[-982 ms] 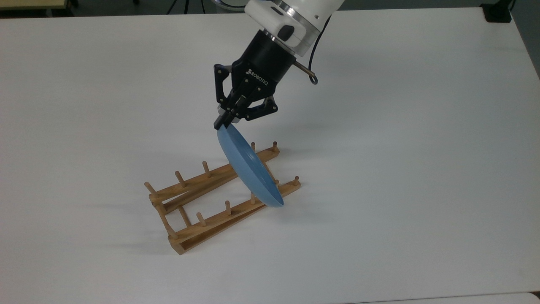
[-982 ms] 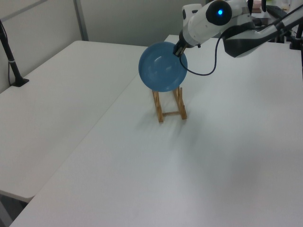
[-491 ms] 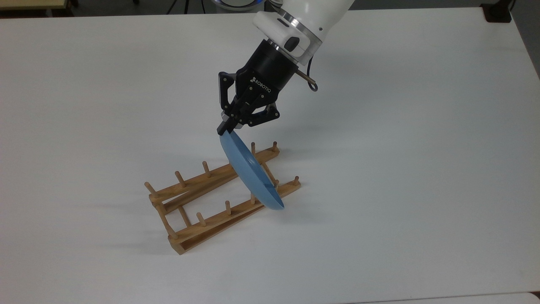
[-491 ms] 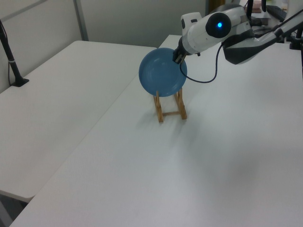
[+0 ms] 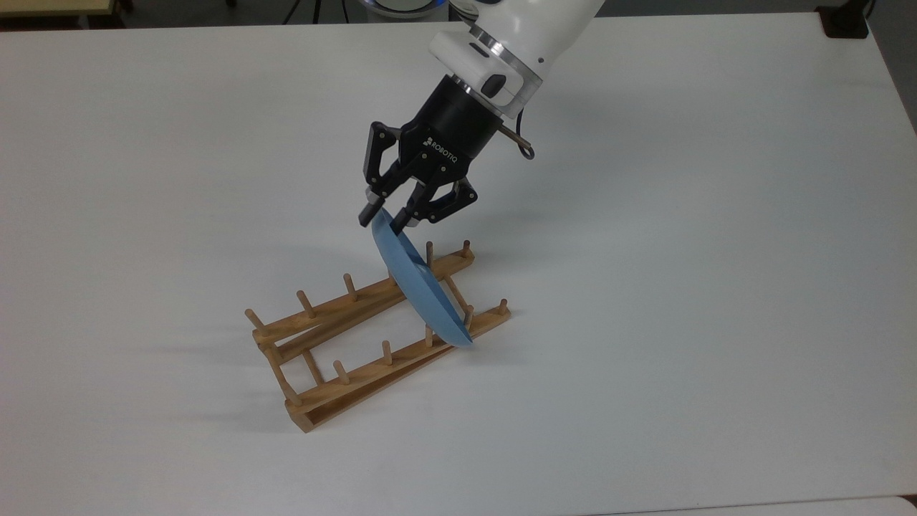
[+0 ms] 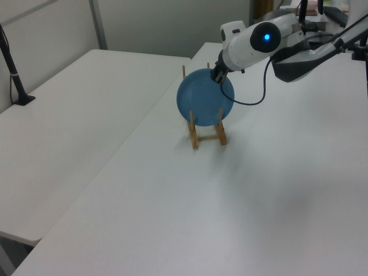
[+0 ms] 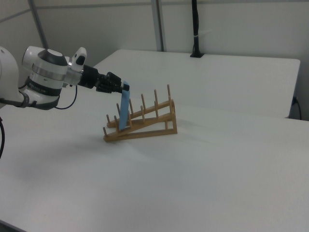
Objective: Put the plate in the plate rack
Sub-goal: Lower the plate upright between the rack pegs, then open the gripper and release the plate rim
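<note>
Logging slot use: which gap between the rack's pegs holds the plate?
The second gap from the rack's right end in the top view: the plate leans there; the other gaps hold nothing.

Plain light-blue plate (image 5: 419, 283), light-brown wooden rack (image 5: 344, 358), white table (image 5: 680, 287).

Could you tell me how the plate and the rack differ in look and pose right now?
The plate is a smooth blue disc; the rack is light-brown wood, two rails with upright pegs. The plate stands tilted on edge; the rack lies flat on the table. The open gripper straddles the plate's top rim, not the rack. Both sit together, plate between pegs.
</note>
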Controlling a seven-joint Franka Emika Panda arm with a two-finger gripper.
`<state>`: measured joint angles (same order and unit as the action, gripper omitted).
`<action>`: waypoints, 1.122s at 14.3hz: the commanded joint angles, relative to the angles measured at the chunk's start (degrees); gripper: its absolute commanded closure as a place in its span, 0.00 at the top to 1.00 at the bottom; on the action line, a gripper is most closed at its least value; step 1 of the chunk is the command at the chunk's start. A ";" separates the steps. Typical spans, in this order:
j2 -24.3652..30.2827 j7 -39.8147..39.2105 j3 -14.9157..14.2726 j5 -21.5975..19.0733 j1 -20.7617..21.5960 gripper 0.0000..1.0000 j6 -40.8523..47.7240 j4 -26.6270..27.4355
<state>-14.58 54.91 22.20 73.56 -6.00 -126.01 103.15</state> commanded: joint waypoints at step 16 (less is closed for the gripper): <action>11.49 -1.37 -0.32 -46.98 -1.91 1.00 10.93 -3.04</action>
<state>-7.41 57.07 22.13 36.72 -7.73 -121.95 99.18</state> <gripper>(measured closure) 0.000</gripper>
